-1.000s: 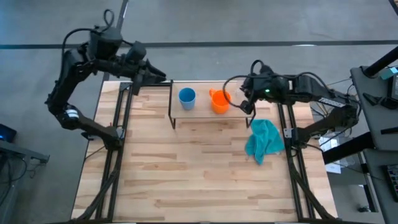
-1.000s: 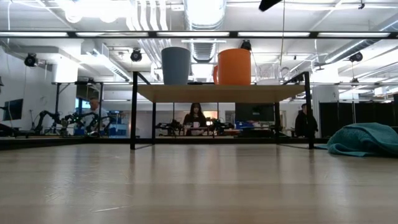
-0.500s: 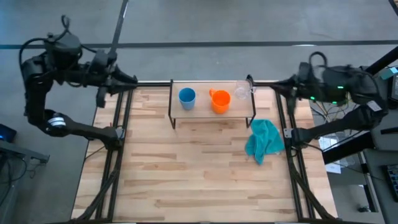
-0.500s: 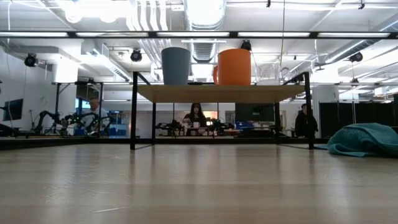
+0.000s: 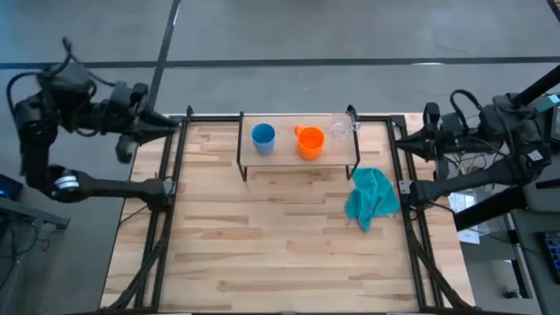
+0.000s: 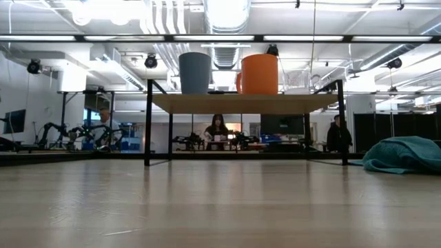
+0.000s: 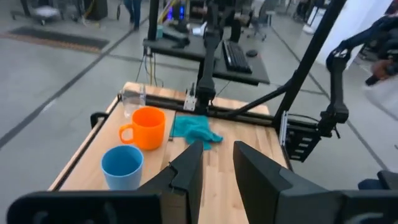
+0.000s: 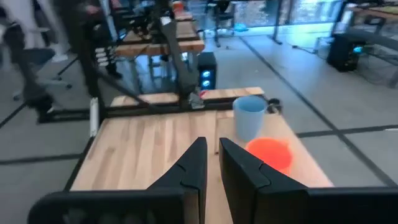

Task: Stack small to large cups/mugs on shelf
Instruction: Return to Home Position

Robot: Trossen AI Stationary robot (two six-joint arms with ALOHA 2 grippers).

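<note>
The shelf (image 5: 297, 162) stands at the table's far side. On it, in a row, stand the blue cup (image 5: 262, 136), the orange mug (image 5: 310, 142) and the clear cup (image 5: 340, 129), each upright on its base and apart from the others. In the low view the blue cup (image 6: 195, 72) and orange mug (image 6: 260, 74) stand on the shelf board (image 6: 244, 103). My left gripper (image 5: 175, 122) hovers off the table's far left corner, narrowly open. My right gripper (image 5: 395, 140) hovers at the table's right edge, shut. Neither touches a thing.
A teal cloth (image 5: 372, 194) lies crumpled on the table right of the shelf's near right leg. The black frame rails (image 5: 171, 175) run along both sides of the table. The wide near half of the table top (image 5: 280, 254) bears nothing. People show far behind in the low view.
Both arms have drawn back from the shelf. The left gripper went out to the table's far left corner. The right gripper left the shelf's right end, where it stood over the clear cup's place, and went to the right edge. The cups have stayed put.
</note>
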